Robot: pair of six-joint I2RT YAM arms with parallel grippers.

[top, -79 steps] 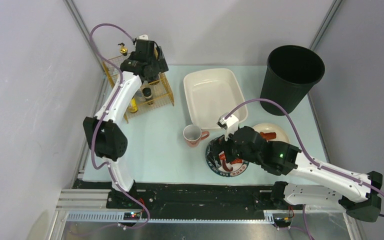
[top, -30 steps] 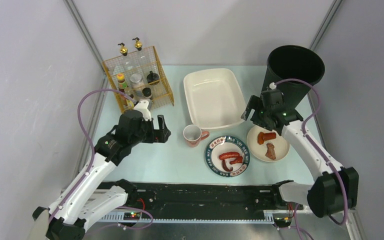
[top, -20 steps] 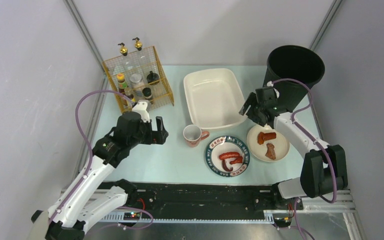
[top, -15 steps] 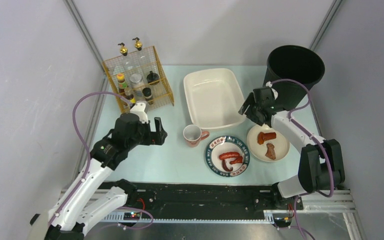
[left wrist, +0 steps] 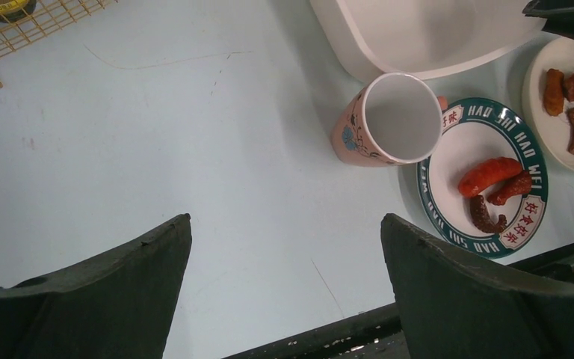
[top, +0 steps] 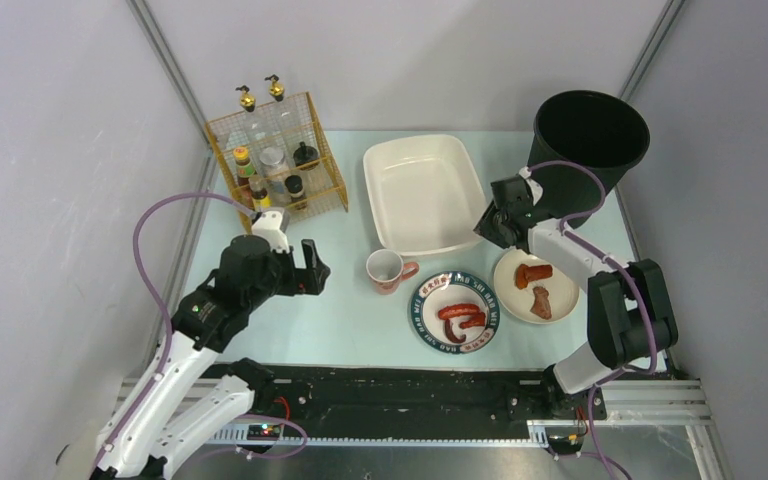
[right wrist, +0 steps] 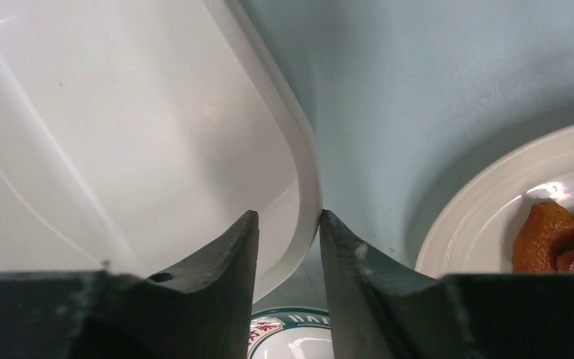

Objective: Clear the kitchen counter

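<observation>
The left gripper (top: pixel 311 268) is hovering wide open over the left half of the pale mint-blue matte kitchen counter (top: pixel 340 322). Mid-counter, the right gripper (right wrist: pixel 284 217) is straddling the right rim of the white rectangular basin (right wrist: pixel 278 97), jaws narrow; I cannot tell whether it is clamping.

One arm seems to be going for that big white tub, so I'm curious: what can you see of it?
The white basin is a rectangular tub with rounded corners, sloping walls and a rolled rim, glossy like plastic. Empty and upright, it sits on the kitchen counter between the wire rack and the black bin. The right gripper straddles its near right rim; whether it pinches is unclear.
</observation>
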